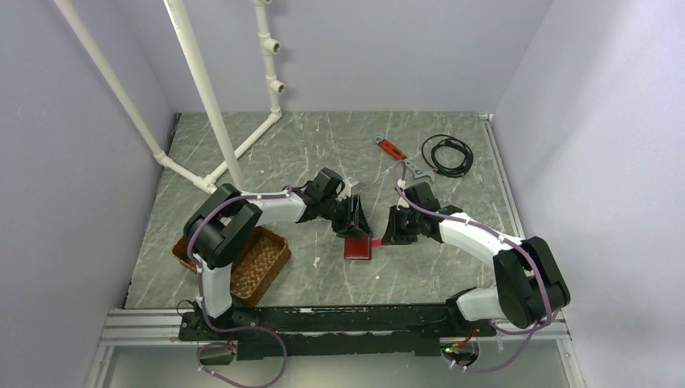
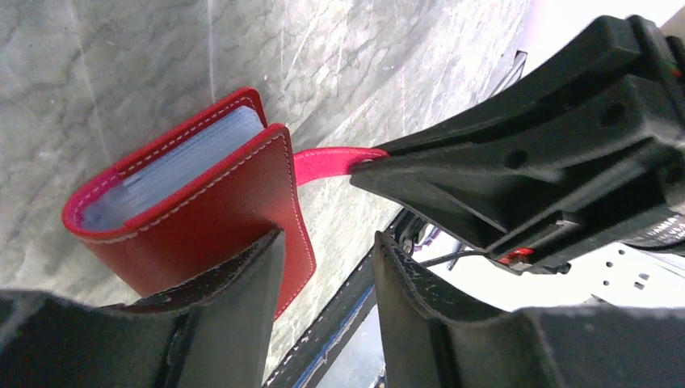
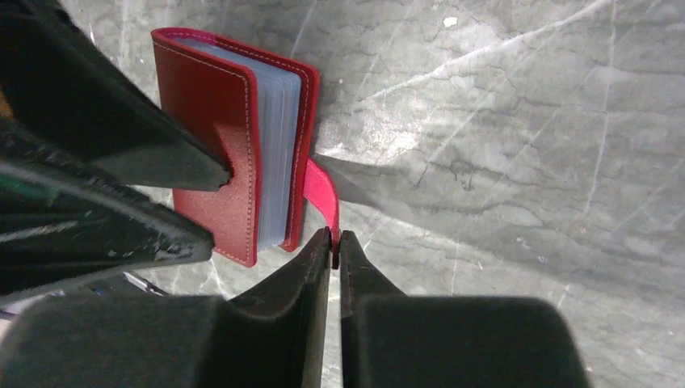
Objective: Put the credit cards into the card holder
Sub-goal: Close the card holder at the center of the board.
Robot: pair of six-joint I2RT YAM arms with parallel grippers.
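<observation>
Beside left hand, card holder; right hand pinches strap.

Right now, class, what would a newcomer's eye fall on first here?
The small red stitched card holder at the table's middle, clear sleeves showing, draws the eye first. The right gripper is shut on its pink strap, with the open left gripper at its cover.

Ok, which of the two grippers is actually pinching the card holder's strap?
The right gripper: it is shut on the red strap. The left gripper is open beside the card holder.
</observation>
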